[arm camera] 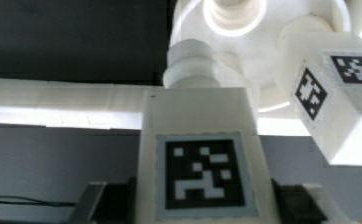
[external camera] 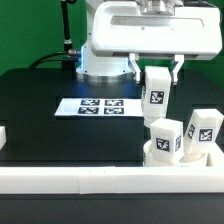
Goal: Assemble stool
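My gripper (external camera: 157,72) is shut on a white block leg (external camera: 155,92) with a square tag and holds it in the air, above and just behind the seat. The round white seat (external camera: 186,158) lies against the front rail on the exterior view's right. Two more tagged legs stand upright on it, one nearer the middle (external camera: 165,136) and one to the right (external camera: 203,128). In the wrist view the held leg (arm camera: 204,150) fills the space between my fingers (arm camera: 107,200). Its ridged peg (arm camera: 192,62) points toward the seat (arm camera: 249,30). One mounted leg (arm camera: 347,85) stands beside it.
The marker board (external camera: 98,105) lies flat on the black table behind the seat. A long white border rail (external camera: 90,180) runs along the front edge, with a short rail piece at the left (external camera: 3,135). The rail also crosses the wrist view (arm camera: 71,100). The robot base (external camera: 100,55) stands at the back.
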Tool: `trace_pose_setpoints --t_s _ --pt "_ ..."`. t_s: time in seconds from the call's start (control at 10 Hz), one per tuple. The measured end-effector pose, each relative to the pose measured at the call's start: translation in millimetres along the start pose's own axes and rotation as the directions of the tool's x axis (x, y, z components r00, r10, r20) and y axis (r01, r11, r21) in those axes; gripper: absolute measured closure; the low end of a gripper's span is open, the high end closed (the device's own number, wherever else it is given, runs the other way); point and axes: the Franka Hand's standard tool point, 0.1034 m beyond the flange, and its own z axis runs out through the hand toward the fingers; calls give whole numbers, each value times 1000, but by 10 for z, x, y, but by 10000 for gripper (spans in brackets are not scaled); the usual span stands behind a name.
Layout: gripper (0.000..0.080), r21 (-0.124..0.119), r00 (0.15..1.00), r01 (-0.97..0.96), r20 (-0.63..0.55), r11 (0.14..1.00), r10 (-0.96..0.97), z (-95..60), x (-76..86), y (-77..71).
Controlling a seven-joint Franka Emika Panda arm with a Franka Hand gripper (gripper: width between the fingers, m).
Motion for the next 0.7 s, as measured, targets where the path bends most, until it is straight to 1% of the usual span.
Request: trace_pose_setpoints --t_s 0.1,0.2,0.3,0.4,0.5,0.7 --pt "463 2 1000 12 -7 1000 -12 -5 10 11" --pt "463 13 1000 6 -13 1000 -5 -65 50 67" --pt "463 25 1000 -3 -22 1000 3 -88 45 84" --pt "463 40 999 -6 -37 999 7 -76 3 24" --pt "463 57 999 -11 -36 998 13 -93 -11 -86" --pt "463 62 999 -22 -25 998 23 -56 -67 -166"
